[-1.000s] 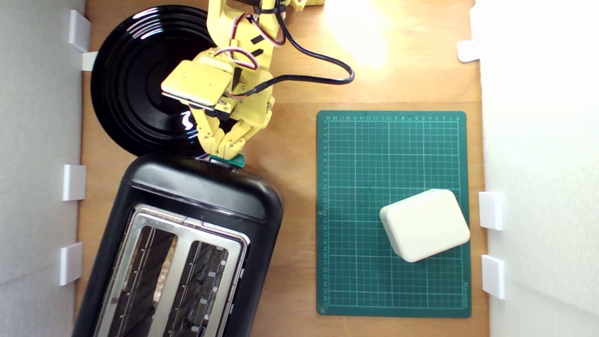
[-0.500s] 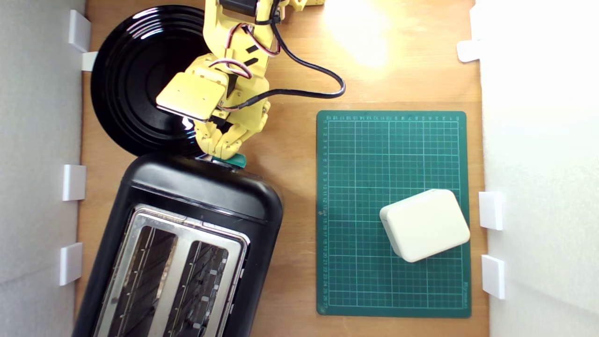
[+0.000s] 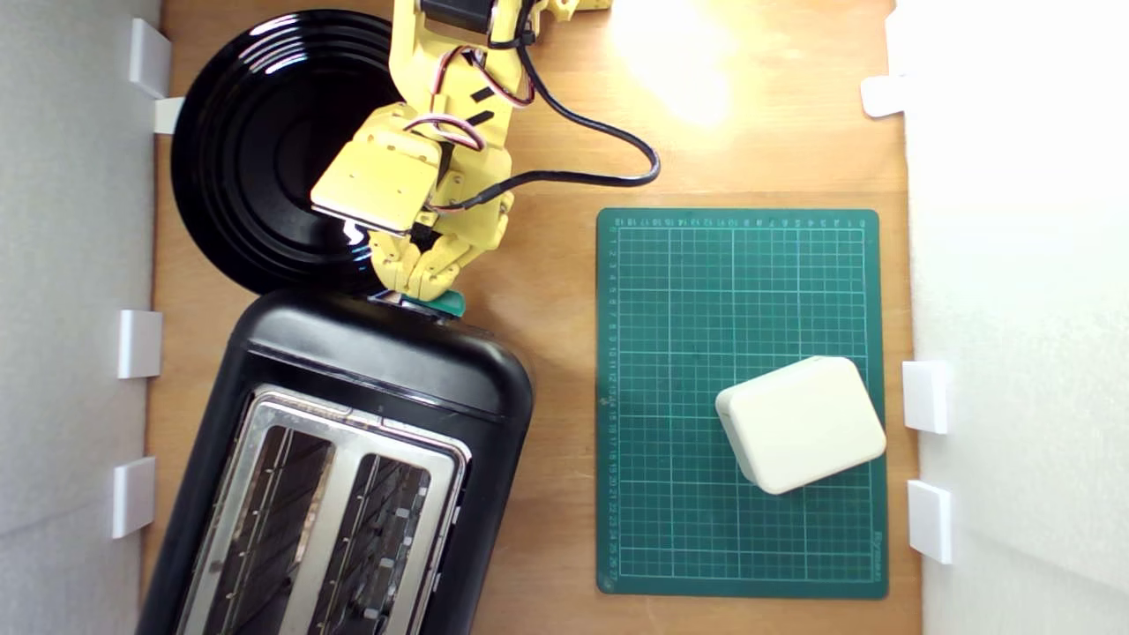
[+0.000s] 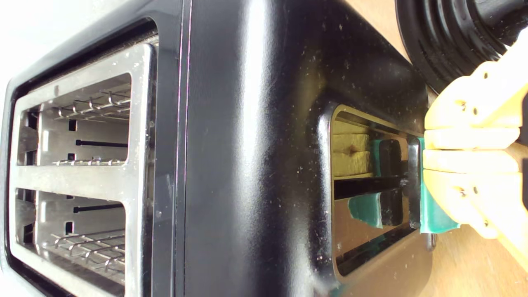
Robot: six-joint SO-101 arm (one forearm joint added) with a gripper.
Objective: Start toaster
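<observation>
My gripper [image 4: 470,149], fingers pressed together and holding nothing, rests on the lever [image 4: 433,214] of the toaster [image 3: 353,441], on a wooden table [image 3: 564,132] between white walls [image 3: 1014,265].

The large glossy black two-slot toaster [image 3: 344,467] stands on the wooden desk [image 3: 556,132] at the exterior view's lower left; the round black plate [image 3: 256,150] lies just behind it at upper left, its rim meeting the toaster's end; the yellow end effector [image 3: 422,284] sits on the small teal-green lever knob [image 3: 445,303] at that end, over the plate's edge; the green gridded cutting mat [image 3: 741,300] lies to the right, well apart from the toaster; the small cream rounded box [image 3: 801,423] rests on the mat's lower right part.
</observation>
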